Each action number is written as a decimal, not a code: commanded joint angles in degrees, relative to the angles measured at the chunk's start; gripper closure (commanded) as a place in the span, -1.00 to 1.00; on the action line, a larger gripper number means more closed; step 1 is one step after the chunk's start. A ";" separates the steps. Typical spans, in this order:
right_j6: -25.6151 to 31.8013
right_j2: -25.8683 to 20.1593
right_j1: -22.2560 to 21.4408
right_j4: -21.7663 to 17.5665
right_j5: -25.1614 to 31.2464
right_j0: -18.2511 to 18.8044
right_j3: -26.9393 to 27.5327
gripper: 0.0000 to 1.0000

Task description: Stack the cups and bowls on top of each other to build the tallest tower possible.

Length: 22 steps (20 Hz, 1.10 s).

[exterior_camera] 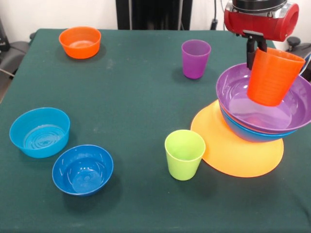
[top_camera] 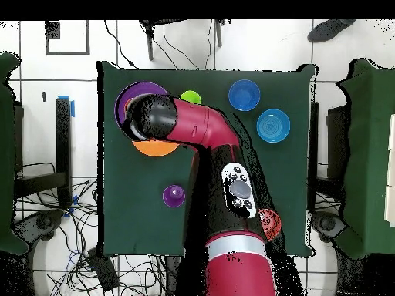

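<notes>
A robotics lab, by the look of it: a red robot arm [top_camera: 202,127] stands at a green-covered desk [top_camera: 208,208] on a white tiled floor [top_camera: 85,223]. Loose cables [top_camera: 116,266] trail at seven o'clock, and office chairs [top_camera: 23,185] sit at nine and three o'clock.

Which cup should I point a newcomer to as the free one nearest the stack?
Start at the tower, whose orange-yellow plate lies widest at the bottom. Just beside that plate's rim stands the lime green cup, upright and empty. The purple cup stands farther off; the orange cup is in the hand.
</notes>
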State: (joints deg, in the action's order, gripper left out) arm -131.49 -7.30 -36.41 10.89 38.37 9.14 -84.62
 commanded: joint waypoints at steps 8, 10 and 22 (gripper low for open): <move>-5.70 -0.66 2.62 -0.67 4.29 -1.95 -3.59 1.00; -5.71 -0.64 2.54 -0.73 2.91 -2.00 -4.30 1.00; -5.79 0.03 2.42 -0.81 1.55 -2.90 -5.04 1.00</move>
State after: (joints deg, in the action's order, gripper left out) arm -131.49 -6.74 -36.42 10.89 38.37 7.28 -85.22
